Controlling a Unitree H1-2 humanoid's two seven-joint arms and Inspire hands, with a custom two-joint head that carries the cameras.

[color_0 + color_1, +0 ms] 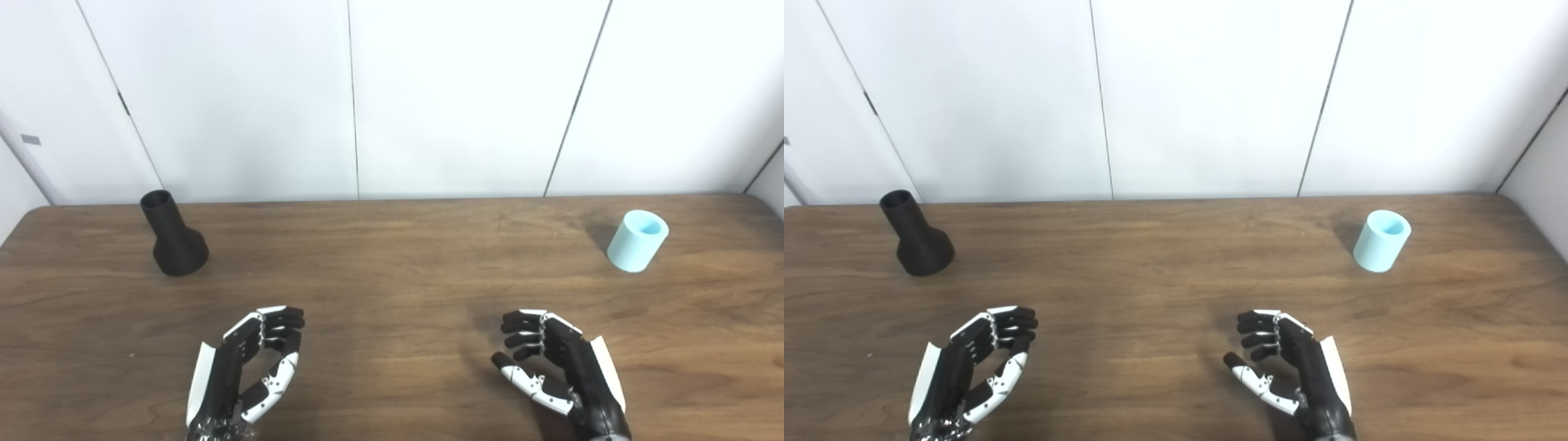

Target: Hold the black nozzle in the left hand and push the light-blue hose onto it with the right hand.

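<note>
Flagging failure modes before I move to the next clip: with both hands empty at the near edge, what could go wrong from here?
1. The black flared plastic nozzle stands on its wide base far from the left hand; a sideways grab at its narrow neck could tip it.
2. The light-blue short cylindrical hose piece stands near the wooden table's far right; the right hand might knock it over and send it rolling.
3. With both parts short, the fingers could cover the mating ends.

Both head cams sit side by side, looking down at the same table and wall, right one offset slightly.
</note>
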